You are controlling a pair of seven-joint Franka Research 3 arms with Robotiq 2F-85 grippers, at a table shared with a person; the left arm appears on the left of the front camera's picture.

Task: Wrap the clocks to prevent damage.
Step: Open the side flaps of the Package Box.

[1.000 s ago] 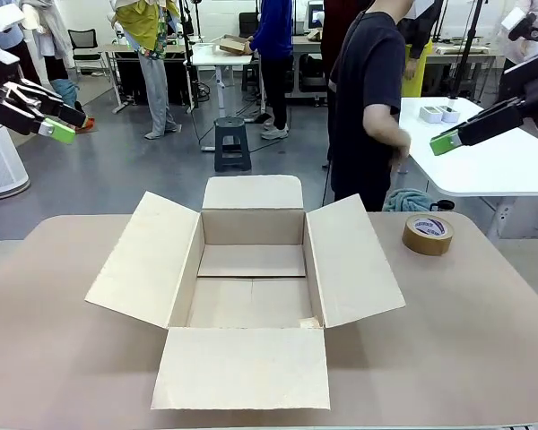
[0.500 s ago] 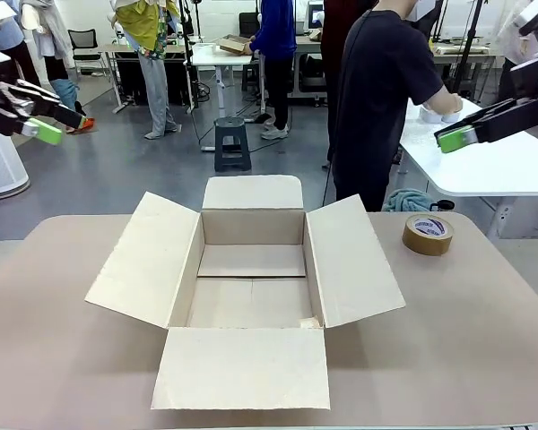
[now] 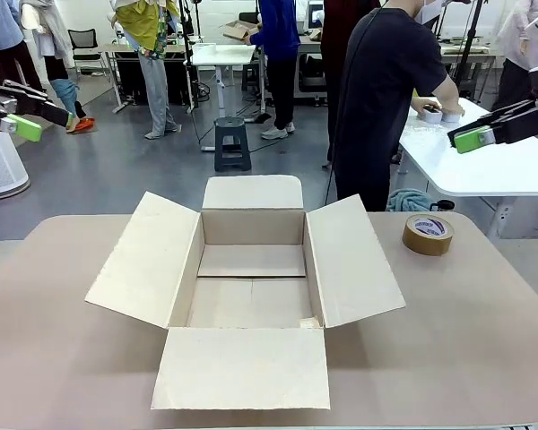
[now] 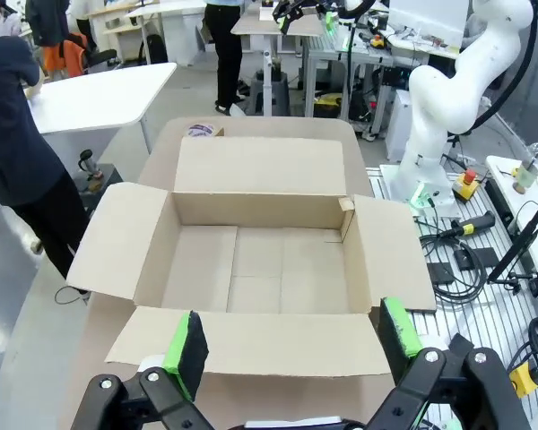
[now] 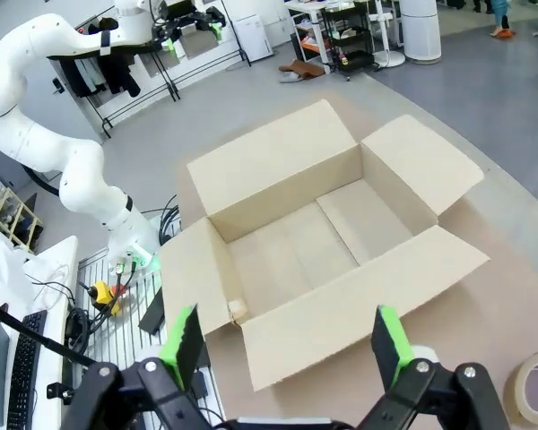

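One cardboard box (image 3: 251,228), centre of the tan tabletop (image 3: 466,313). All four flaps folded out; plain brown, no print seen.

One roll of brown tape (image 3: 428,234) lying flat on the tabletop, right of the box. Its white label has blue print, too small to read.

Two small white objects (image 3: 449,116), possibly the clocks, on a white side table (image 3: 502,166) beyond the tabletop. They are too small to make out. The person's hand (image 3: 428,106) is on or at them.

Left gripper (image 4: 292,339): jaws spread wide, holding nothing, raised above the box. Right gripper (image 5: 285,345): the same, jaws apart and empty.
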